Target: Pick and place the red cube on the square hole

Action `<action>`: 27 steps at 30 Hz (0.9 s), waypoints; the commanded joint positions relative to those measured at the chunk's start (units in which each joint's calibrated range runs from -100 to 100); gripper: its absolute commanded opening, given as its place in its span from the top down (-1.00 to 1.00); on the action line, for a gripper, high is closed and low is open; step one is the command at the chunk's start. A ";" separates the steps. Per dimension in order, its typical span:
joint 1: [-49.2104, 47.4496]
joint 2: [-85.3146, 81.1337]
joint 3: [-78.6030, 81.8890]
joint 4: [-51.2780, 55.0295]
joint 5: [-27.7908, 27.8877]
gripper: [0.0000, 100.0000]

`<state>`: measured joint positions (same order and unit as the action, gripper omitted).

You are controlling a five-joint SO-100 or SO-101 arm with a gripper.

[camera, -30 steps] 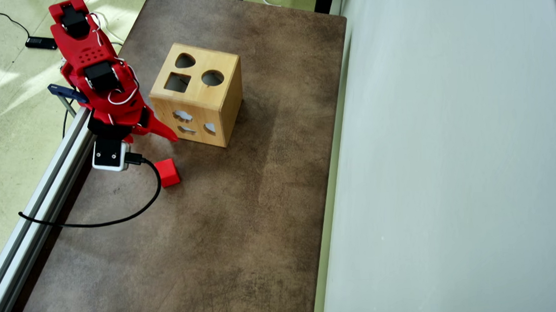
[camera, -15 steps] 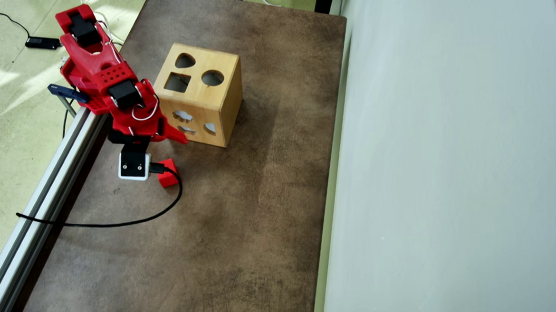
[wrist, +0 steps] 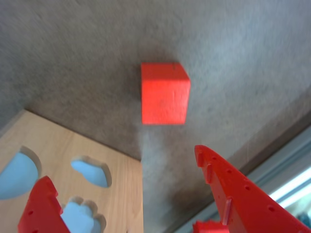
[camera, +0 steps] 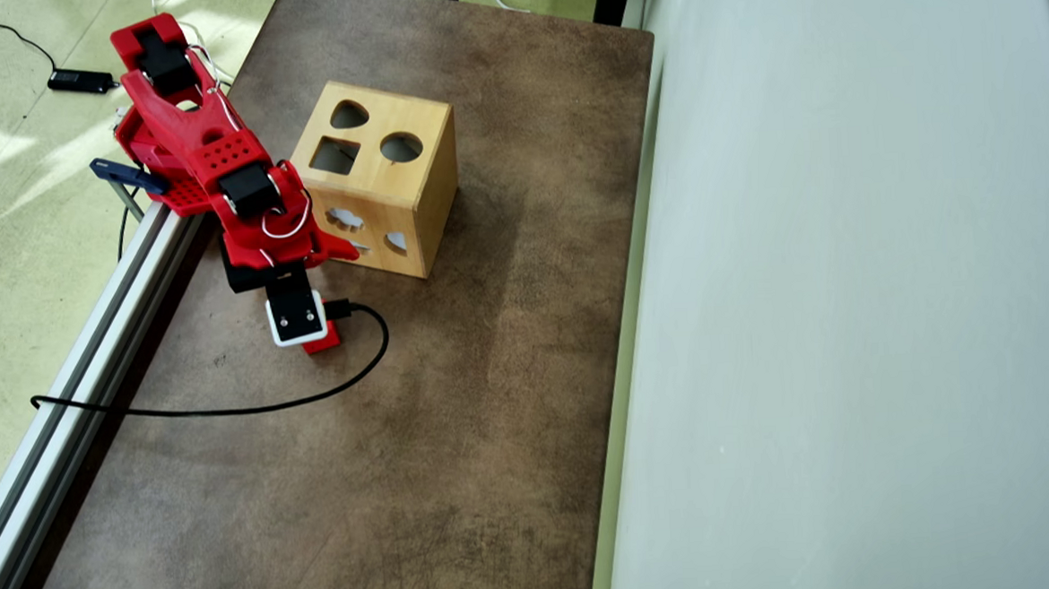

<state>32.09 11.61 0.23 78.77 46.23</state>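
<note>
Splayed claw (wrist: 121, 194) — red cube (wrist: 164, 94) square-on

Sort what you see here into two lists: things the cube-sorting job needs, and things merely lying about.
Needed: red cube; wooden shape-sorter box with its square hole; gripper, jaws open.

Lying about: black cable across the table; small black adapter on the floor; blue clamp.

Red cube (wrist: 164, 93): 1
Wooden shape-sorter box (camera: 412, 197): 1
Holes in box top, overhead view: 3, of which square hole (camera: 335, 155): 1
Holes in box side, overhead view: 3 visible, one partly hidden
Robot arm (camera: 203, 150): 1
Black cable (camera: 252, 406) across the table: 1
</note>
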 commanded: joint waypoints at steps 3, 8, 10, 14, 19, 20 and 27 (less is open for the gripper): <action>0.45 2.02 -0.94 -3.46 3.42 0.15; 1.34 5.16 -1.03 -3.78 4.69 0.15; 1.49 6.78 -1.12 -3.78 4.84 0.15; 2.83 8.56 -1.75 -3.94 4.79 0.15; 4.39 11.53 -1.03 -8.69 4.59 0.15; 4.47 11.96 -1.03 -9.73 4.59 0.15; 4.47 15.95 -1.12 -12.07 4.49 0.15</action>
<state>36.33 27.12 0.23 67.47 50.72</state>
